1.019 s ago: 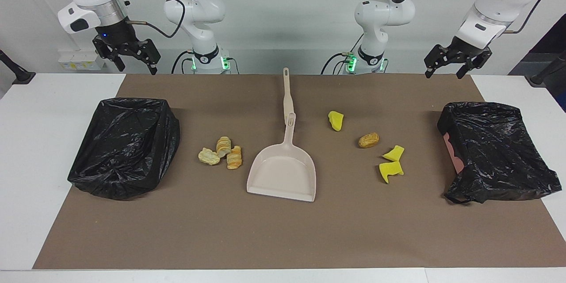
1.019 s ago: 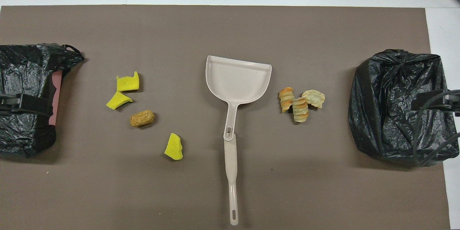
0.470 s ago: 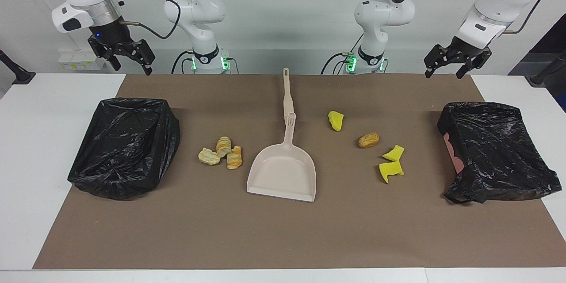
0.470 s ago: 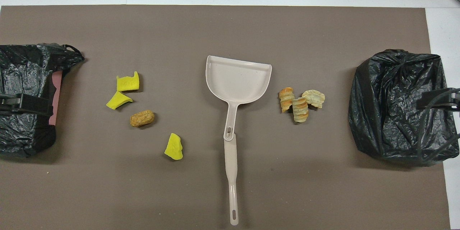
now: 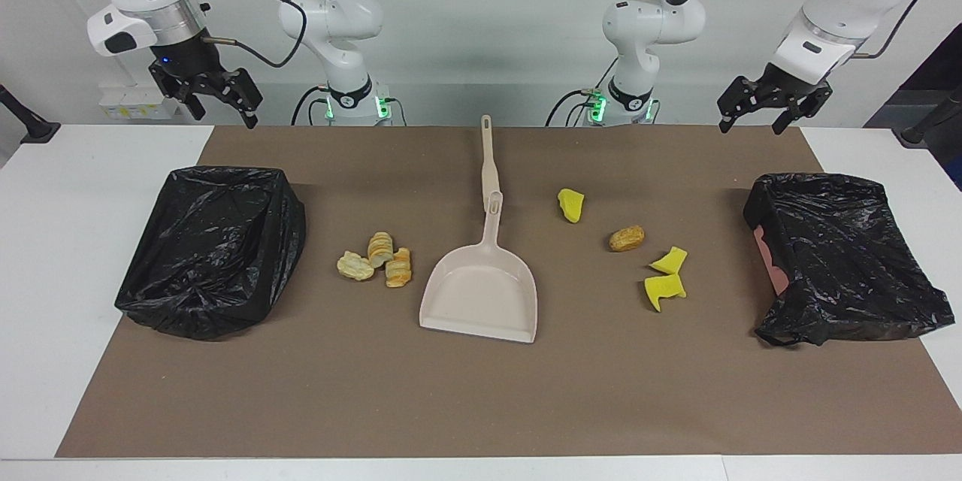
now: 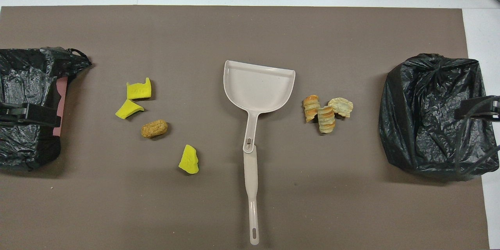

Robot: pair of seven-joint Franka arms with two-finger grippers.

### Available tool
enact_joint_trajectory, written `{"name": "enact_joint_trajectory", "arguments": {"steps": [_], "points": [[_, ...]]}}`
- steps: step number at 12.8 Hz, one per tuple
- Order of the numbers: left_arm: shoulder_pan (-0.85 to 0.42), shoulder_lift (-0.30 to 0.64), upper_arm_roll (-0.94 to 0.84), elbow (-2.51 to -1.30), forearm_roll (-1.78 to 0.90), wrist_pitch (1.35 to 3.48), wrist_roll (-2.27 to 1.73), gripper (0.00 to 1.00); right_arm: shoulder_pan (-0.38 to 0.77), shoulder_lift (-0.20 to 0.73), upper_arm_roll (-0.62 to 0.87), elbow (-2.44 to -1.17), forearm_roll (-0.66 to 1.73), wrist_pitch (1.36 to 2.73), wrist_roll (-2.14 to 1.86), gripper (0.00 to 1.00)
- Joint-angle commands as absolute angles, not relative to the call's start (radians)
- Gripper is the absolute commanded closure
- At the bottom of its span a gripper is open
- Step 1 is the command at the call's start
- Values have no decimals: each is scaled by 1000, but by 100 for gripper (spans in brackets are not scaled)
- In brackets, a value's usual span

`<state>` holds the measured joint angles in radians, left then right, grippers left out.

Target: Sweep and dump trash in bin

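Observation:
The trash lies on the brown mat in two groups. Three striped pastries (image 5: 378, 261) (image 6: 327, 112) sit beside the beige dustpan (image 5: 482, 291) (image 6: 258, 87), toward the right arm's end. Three yellow wedges (image 5: 664, 278) (image 6: 134, 99) and a brown roll (image 5: 626, 238) (image 6: 154, 129) lie toward the left arm's end. One black-bagged bin (image 5: 214, 248) (image 6: 433, 113) stands under my open right gripper (image 5: 224, 109) (image 6: 476, 107). The other bin (image 5: 842, 255) (image 6: 23, 74) is under my open left gripper (image 5: 754, 116) (image 6: 27, 112). Both grippers hang high and hold nothing.
A long beige handle (image 5: 488, 158) (image 6: 252, 195) lies in line with the dustpan's handle, reaching toward the robots. The mat (image 5: 451, 391) covers most of the white table (image 5: 60, 240).
The right gripper has shifted a little toward its own end of the table. The left gripper has edged inward slightly. Nothing on the mat moved.

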<state>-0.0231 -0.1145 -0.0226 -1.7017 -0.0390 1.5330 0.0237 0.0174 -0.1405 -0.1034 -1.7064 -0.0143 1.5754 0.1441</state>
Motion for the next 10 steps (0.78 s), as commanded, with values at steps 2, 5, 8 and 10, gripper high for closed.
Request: {"name": "enact_joint_trajectory", "arguments": {"steps": [2, 5, 8, 10], "points": [[-84, -127, -11, -1765, -49, 1546, 37, 0, 9, -167, -98, -1740, -3, 1603, 155, 0], [-136, -130, -12, -1865, -49, 1633, 118, 0, 20, -166, -97, -1738, -5, 1606, 160, 0], [-236, -150, -12, -1972, -51, 1722, 111, 0, 23, -166, -91, -1738, -12, 1605, 164, 0], [-300, -156, -12, -2043, -51, 1788, 101, 0, 25, -163, -86, -1738, -21, 1641, 161, 0]]}}
